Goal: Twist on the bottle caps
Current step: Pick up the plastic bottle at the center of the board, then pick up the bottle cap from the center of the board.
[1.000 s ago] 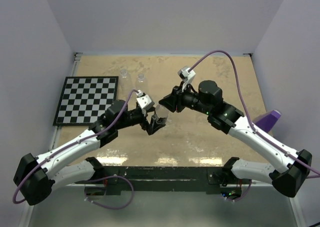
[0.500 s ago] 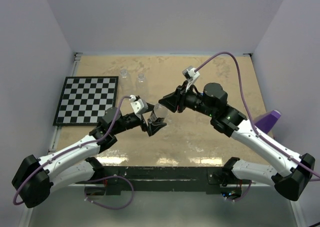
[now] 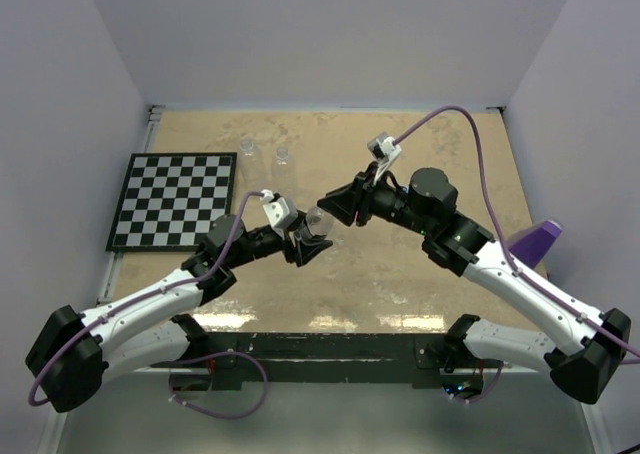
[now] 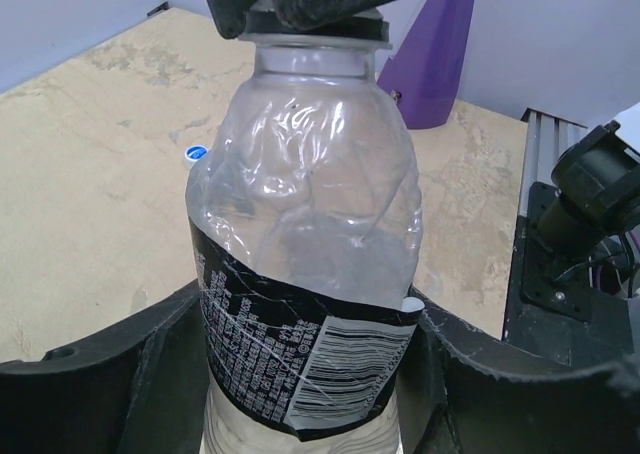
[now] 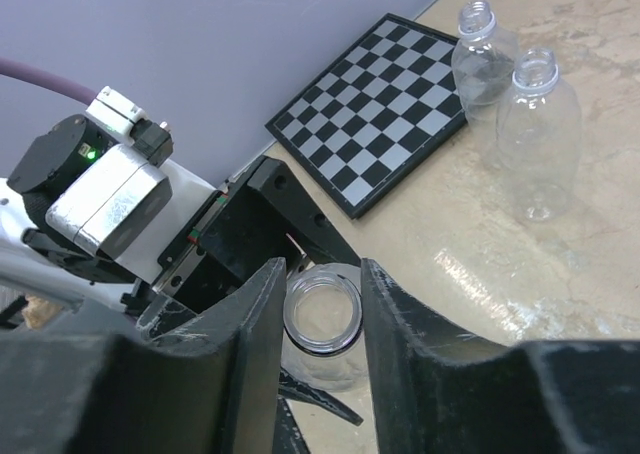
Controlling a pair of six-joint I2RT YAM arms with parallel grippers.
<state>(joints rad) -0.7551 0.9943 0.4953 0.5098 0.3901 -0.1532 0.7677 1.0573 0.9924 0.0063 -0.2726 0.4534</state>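
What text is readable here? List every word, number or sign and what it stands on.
Black label on the held bottle: fine white print, too small and blurred to read.
Barcode on that label: bars visible, digits unreadable.
Loose blue cap: white mark, illegible.
Nothing else carries text.

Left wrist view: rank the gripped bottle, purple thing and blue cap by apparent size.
1. bottle: fills most of the frame, but it is nearest the camera.
2. purple object.
3. blue cap: a distant speck.
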